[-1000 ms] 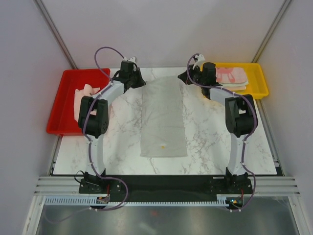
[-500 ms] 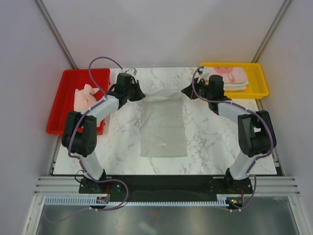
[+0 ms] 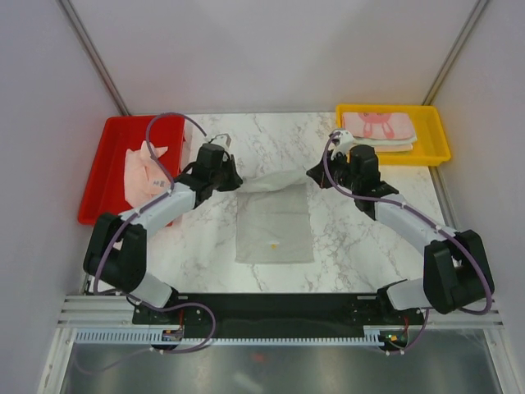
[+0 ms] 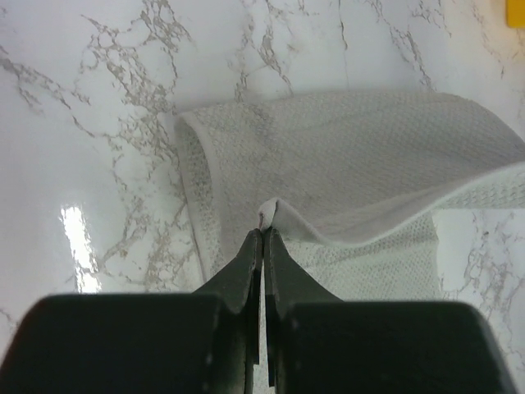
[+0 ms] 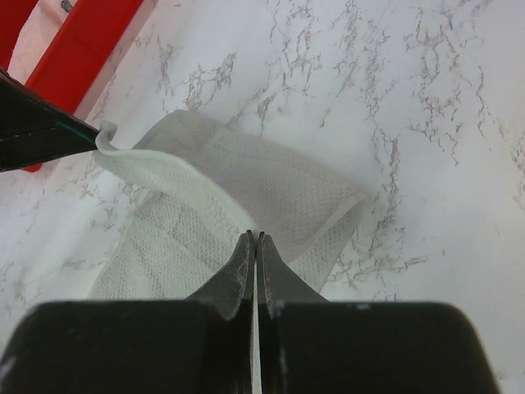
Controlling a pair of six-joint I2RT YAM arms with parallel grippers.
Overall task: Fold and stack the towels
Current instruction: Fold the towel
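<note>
Where the pale towel (image 3: 275,222) lies mid-table, I note a small yellow mark (image 3: 271,244) by its near edge; left gripper (image 4: 263,232) and right gripper (image 5: 253,238) each sit pinched tight on one lifted far corner of it.

A high rear camera looks down; both wrist cameras face the same towel (image 4: 344,156) closely.

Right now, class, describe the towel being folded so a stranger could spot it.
On the marble table, between the red tray and the yellow tray, lies a pale grey towel. The left gripper and right gripper pinch its far corners up. Only this towel is outside a tray.
</note>
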